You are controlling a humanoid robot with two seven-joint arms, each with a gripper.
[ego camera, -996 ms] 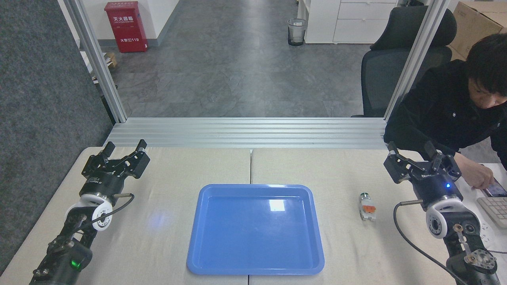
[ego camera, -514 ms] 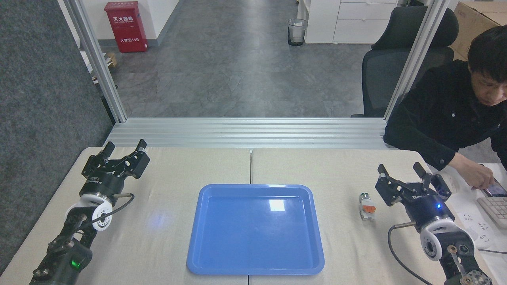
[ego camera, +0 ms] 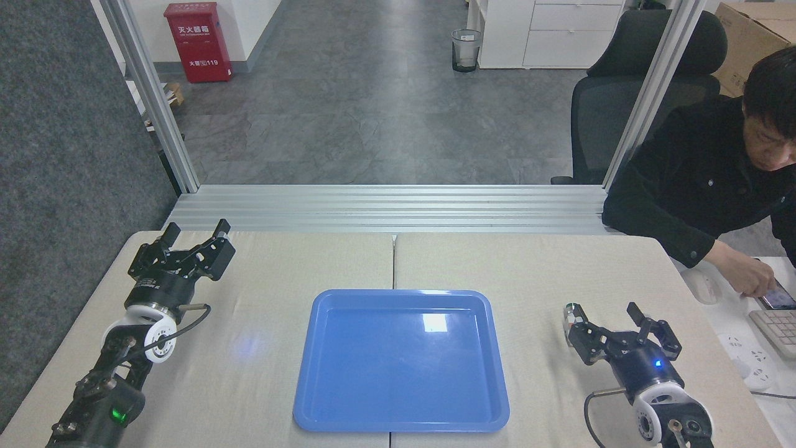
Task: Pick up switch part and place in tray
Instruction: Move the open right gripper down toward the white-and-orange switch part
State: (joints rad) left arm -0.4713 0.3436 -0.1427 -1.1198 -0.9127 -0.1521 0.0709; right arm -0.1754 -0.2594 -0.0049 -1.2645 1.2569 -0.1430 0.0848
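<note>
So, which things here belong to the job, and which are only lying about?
For the job:
- switch part, mostly hidden behind the right hand
- tray

Lying about:
- keyboard
- red box
- waste bin
- office chair

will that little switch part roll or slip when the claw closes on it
Probably rigid: the switch part looks like hard plastic with a metal end. That round end could let it roll if nudged sideways. It looks small and likely light, so the open right claw, now covering most of it, might knock it away.
</note>
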